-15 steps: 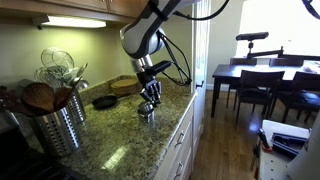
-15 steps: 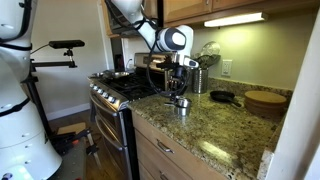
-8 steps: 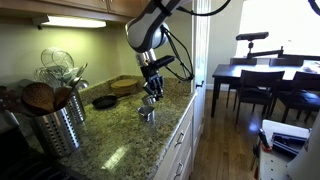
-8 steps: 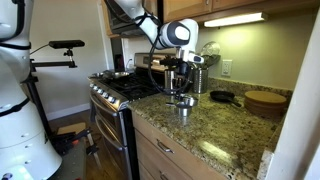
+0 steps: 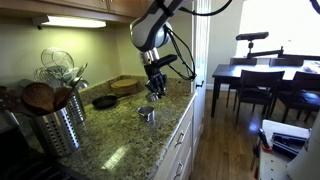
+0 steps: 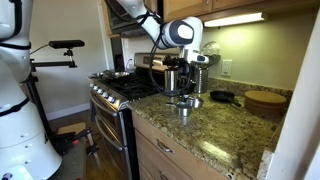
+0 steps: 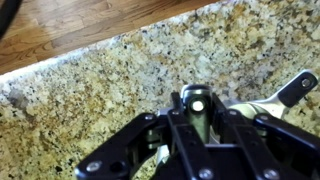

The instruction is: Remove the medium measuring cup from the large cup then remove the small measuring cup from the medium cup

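Observation:
My gripper (image 5: 154, 91) (image 6: 183, 92) hangs a little above the granite counter, shut on the flat steel handle (image 7: 196, 103) of a measuring cup, by its size the medium measuring cup. The bowl of that cup is hidden under the fingers in the wrist view. Below it the large cup (image 5: 147, 113) (image 6: 182, 109) stands on the counter near the front edge, and its handle (image 7: 288, 90) pokes out to the right. The small measuring cup is hidden from every view.
A black skillet (image 5: 104, 101) (image 6: 223, 97) and a round wooden board (image 5: 126, 85) (image 6: 265, 101) lie behind the cups. A ribbed steel utensil holder (image 5: 55, 120) stands further along the counter. The stove (image 6: 120, 88) adjoins the counter, and the floor drops off beyond the front edge (image 7: 90, 55).
The gripper has risen from the counter, staying shut on the handle and lifting its cup out of the cup that stays below.

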Motion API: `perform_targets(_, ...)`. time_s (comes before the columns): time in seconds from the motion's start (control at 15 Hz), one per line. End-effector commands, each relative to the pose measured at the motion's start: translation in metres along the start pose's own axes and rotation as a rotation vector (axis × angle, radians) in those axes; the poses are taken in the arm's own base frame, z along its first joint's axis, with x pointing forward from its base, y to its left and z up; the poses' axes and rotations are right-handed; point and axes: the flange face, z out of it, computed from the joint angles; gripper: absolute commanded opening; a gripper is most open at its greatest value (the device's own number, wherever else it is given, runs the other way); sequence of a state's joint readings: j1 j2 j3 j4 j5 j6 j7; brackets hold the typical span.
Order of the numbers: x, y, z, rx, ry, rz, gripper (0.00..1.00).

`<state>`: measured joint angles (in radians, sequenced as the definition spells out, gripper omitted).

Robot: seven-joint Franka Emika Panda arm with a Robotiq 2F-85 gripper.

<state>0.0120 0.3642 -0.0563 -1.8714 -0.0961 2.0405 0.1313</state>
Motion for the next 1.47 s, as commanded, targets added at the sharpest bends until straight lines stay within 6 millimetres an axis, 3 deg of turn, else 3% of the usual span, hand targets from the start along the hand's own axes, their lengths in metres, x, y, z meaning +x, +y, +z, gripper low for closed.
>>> perform_targets(0.0,-0.007,0.015,-0.003,0.013,0.023,0.066,0.12)
perform_targets(0.6,0.003,0.035,0.016,0.066,0.039,0.14,0.12)
perform_targets(1.4,0.013,0.047,0.058,0.121,0.023,0.188,0.12)
